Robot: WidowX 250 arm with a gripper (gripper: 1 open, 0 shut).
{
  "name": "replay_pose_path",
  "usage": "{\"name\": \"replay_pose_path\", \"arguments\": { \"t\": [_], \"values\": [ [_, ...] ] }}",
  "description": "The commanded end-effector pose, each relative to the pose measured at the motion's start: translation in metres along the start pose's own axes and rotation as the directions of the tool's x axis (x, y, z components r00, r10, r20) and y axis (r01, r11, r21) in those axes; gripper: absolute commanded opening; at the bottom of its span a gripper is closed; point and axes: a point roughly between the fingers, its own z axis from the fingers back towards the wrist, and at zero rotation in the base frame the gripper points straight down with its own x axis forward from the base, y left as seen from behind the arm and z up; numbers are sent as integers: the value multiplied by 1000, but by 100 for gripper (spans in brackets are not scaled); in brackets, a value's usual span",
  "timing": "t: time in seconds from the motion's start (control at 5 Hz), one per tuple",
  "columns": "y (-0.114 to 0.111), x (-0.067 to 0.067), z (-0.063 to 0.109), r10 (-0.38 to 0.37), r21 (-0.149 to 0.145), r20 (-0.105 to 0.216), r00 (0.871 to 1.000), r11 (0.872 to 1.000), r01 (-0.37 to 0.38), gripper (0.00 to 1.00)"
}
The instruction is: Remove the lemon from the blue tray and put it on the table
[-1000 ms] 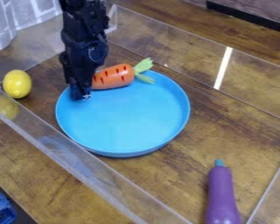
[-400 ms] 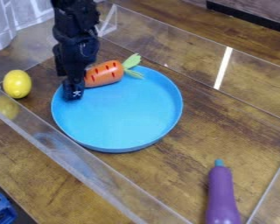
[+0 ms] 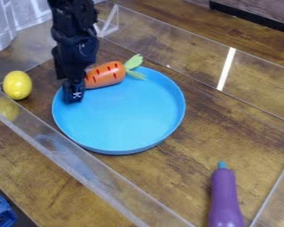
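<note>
The yellow lemon [image 3: 17,84] lies on the table [image 3: 227,124] at the far left, outside the blue tray [image 3: 127,120] and close to the clear wall. My black gripper [image 3: 74,92] points down over the tray's left rim, a short way right of the lemon and not touching it. Its jaws stand open with nothing between them. One fingertip [image 3: 75,90] bears a white mark. The tray holds no lemon.
An orange carrot [image 3: 106,74] with a green top rests on the tray's back-left rim, right beside the gripper. A purple eggplant [image 3: 225,199] lies at the front right. Clear acrylic walls [image 3: 43,133] bound the table.
The jaws have spread apart. The tray and the carrot have shifted slightly to the left. The lemon has stayed where it was on the table.
</note>
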Motion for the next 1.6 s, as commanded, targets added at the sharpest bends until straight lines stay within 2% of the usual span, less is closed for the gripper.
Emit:
{"name": "replay_pose_path", "arguments": {
  "t": [0.0, 0.2, 0.4, 0.8, 1.0, 1.2, 1.4],
  "values": [
    [12, 1, 23, 26, 44, 68, 997, 999, -29, 100],
    [11, 0, 26, 35, 34, 89, 995, 999, -38, 100],
    [10, 1, 24, 34, 29, 93, 995, 999, -36, 0],
    [12, -2, 35, 48, 1, 122, 991, 999, -48, 0],
    [13, -2, 37, 51, -3, 129, 990, 999, -51, 100],
    [12, -5, 37, 54, -11, 135, 989, 999, -52, 100],
    [12, -7, 39, 57, -20, 140, 988, 998, -54, 0]
  ]
}}
